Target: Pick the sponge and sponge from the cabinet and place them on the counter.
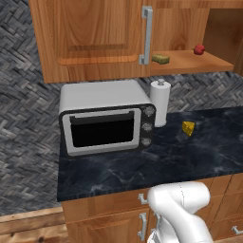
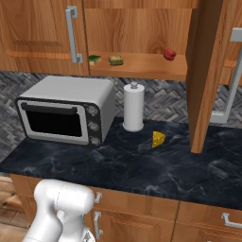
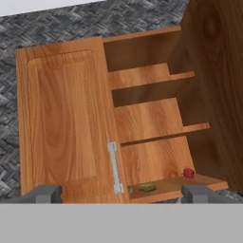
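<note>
Spread wide and holding nothing, the gripper [image 3: 121,193] looks at the cabinet [image 3: 66,118] from just above the height of its lowest shelf, its two grey fingertips [image 3: 46,193] standing far apart at the bottom of the hand view. Both sponges lie on the cabinet's lowest shelf, well apart from the fingers: the olive-yellow sponge [image 2: 116,60] sits just right of the closed door's silver bar handle [image 2: 72,34], and the green-topped sponge [image 2: 95,59] lies just beside it, nearer the handle. A small red fruit [image 2: 169,54] rests farther right on the same shelf. Below, the counter [image 2: 142,165] carries a microwave [image 2: 66,111], a paper towel roll [image 2: 133,108] and a cheese wedge [image 2: 158,139].
</note>
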Tool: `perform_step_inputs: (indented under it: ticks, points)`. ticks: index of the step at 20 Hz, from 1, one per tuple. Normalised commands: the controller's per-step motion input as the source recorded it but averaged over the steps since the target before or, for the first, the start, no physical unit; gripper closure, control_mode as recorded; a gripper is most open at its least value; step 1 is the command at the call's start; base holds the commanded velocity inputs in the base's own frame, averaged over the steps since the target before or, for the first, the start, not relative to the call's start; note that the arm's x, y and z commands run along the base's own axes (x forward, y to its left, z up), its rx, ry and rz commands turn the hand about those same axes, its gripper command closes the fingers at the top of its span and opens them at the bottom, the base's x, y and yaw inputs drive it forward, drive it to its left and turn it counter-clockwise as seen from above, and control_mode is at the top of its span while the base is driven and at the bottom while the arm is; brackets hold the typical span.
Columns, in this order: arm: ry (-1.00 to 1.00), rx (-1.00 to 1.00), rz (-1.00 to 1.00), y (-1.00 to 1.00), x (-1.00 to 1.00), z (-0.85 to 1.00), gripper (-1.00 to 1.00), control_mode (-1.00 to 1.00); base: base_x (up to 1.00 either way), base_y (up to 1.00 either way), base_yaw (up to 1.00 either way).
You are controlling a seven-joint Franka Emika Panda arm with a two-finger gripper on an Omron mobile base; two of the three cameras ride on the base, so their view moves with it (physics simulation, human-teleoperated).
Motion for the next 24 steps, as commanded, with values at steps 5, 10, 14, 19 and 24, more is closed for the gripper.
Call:
perform_step_inputs:
  ticks: [5, 10, 14, 19, 24]
  points:
    - [0.0, -0.01, 0.0, 0.16, 0.19, 0.0, -1.0, -1.0, 0.0, 0.0, 0.0]
    - [-0.01, -0.01, 0.01, 0.0, 0.3, 0.0, -1.0, -1.0, 0.0, 0.0, 0.0]
    - [-0.01, 0.0, 0.03, 0.03, 0.4, 0.0, -1.0, -1.0, 0.0, 0.0, 0.0]
    - [0.0, -0.04, 0.1, 0.0, 0.29, 0.0, -1.0, -1.0, 0.0, 0.0, 0.0]
    - [-0.02, -0.12, 0.05, 0.01, 0.3, 0.0, -1.0, -1.0, 0.0, 0.0, 0.0]
